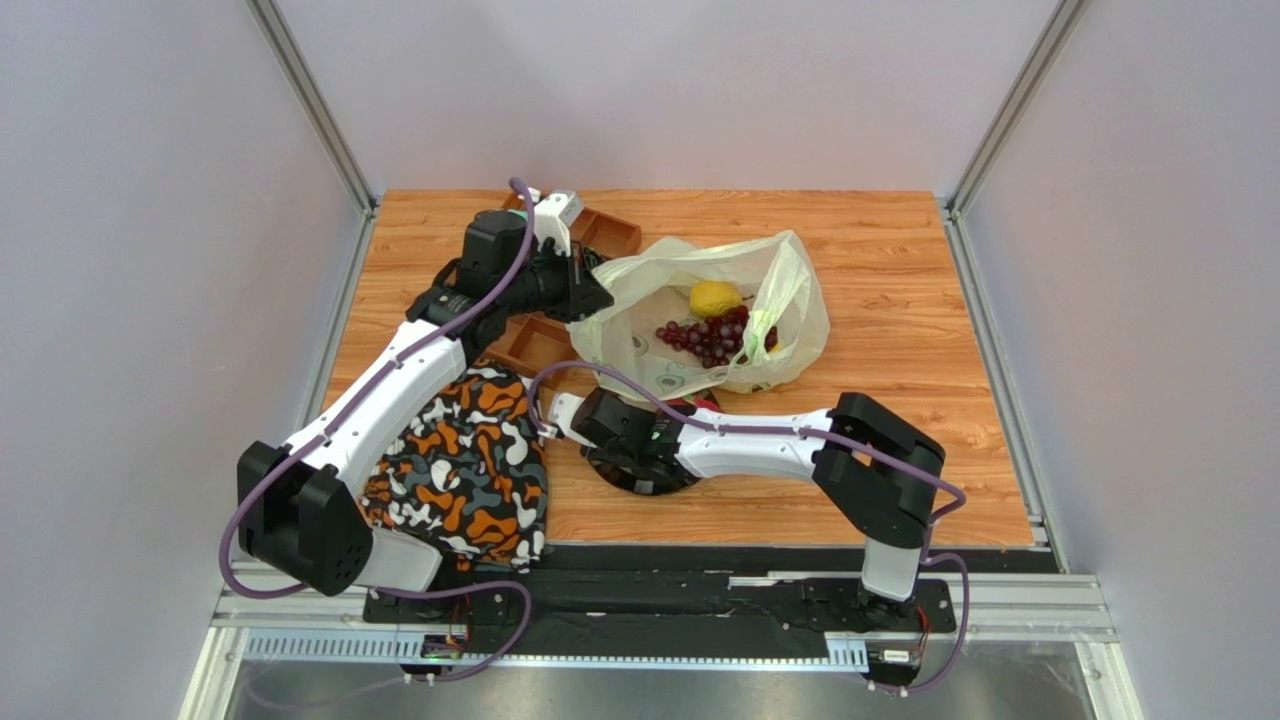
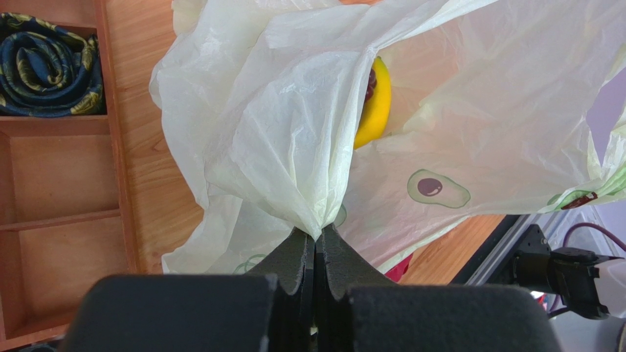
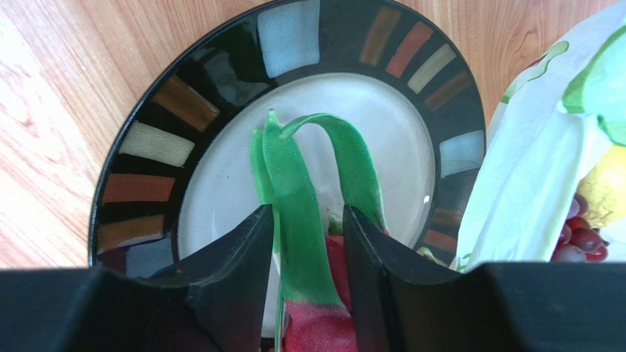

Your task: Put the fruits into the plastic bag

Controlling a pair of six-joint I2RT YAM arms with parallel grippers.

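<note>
Our left hand (image 2: 316,238) is clamped on the bag (image 2: 279,132); our right hand (image 3: 307,216) straddles the dragon fruit (image 3: 317,326) on the plate (image 3: 220,73), and we can't say whether it's gripping.

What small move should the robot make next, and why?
Probably close the right gripper firmly on the dragon fruit, so that it can be lifted. Its fingers straddle the fruit's green scales on the plate, though I cannot tell whether they grip it. The left gripper pinches the plastic bag by its edge, holding its mouth open beside the plate, with the grapes already inside.
</note>
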